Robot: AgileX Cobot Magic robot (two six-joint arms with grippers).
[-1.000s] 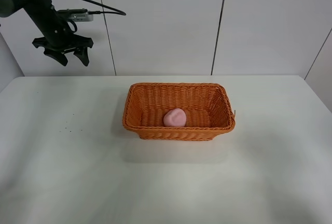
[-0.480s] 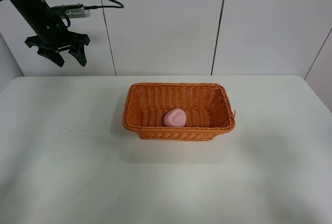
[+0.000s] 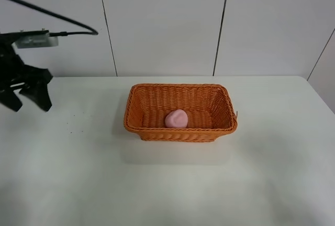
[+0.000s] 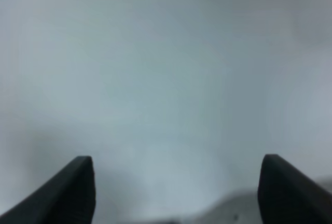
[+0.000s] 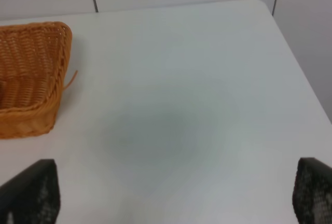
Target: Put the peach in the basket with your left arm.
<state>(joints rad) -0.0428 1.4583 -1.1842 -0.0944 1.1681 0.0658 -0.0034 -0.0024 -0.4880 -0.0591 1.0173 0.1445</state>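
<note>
The pale pink peach (image 3: 176, 118) lies inside the orange wicker basket (image 3: 217, 102) in the middle of the white table. My left gripper (image 3: 25, 100) hangs open and empty at the far left, well away from the basket and above the table's left edge. In the left wrist view its two black fingertips (image 4: 70, 187) stand wide apart over blurred white surface. My right gripper (image 5: 171, 195) is open and empty; its dark fingertips (image 5: 31, 193) show in the right wrist view, with the basket's corner (image 5: 31, 79) beyond them. It is outside the high view.
The white table (image 3: 167, 184) ends at a paneled white wall (image 3: 167, 22) behind. A black cable (image 3: 57, 15) and a grey box (image 3: 34, 38) ride on the left arm. A few dark specks (image 3: 70, 126) lie on the table left of the basket.
My left gripper has moved left and away from the wall, staying high above the table. The peach and basket have not moved.
</note>
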